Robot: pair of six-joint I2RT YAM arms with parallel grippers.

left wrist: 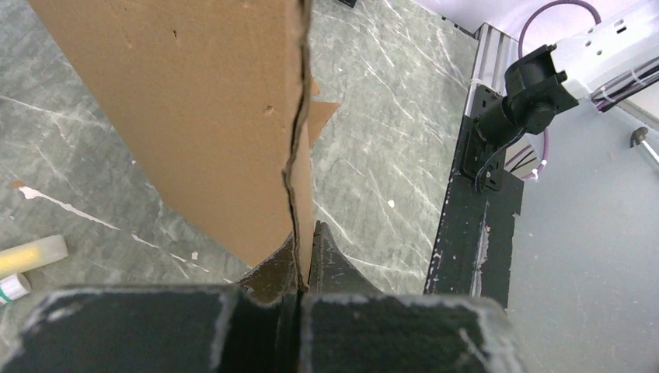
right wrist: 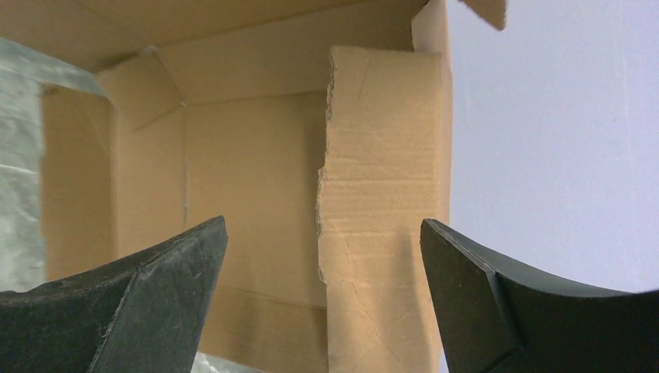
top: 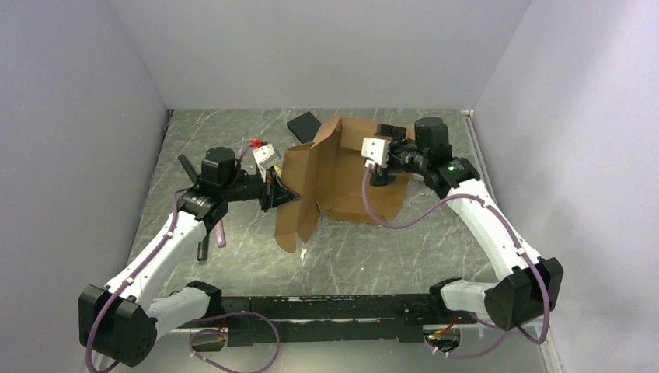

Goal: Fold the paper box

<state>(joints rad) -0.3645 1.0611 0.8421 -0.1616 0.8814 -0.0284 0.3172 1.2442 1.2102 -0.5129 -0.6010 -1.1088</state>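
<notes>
The paper box [top: 334,175] is brown cardboard, partly raised, in the middle of the table. Its left panel stands upright and its back flap leans up. My left gripper [top: 286,197] is shut on the near edge of that upright left panel. In the left wrist view the cardboard edge [left wrist: 295,155] runs down into the closed fingertips of the left gripper [left wrist: 305,245]. My right gripper [top: 382,177] hovers over the box's right part. In the right wrist view the right gripper [right wrist: 322,233] is wide open, facing the box interior [right wrist: 249,179], and a raised flap [right wrist: 385,194] shows between its fingers.
A flat black slab [top: 304,124] lies behind the box. A purple pen [top: 221,233] and a dark cylinder [top: 203,249] lie by the left arm. A whitish tube [left wrist: 31,256] lies on the marble top. A black rail [top: 326,307] runs along the near edge, and walls close in three sides.
</notes>
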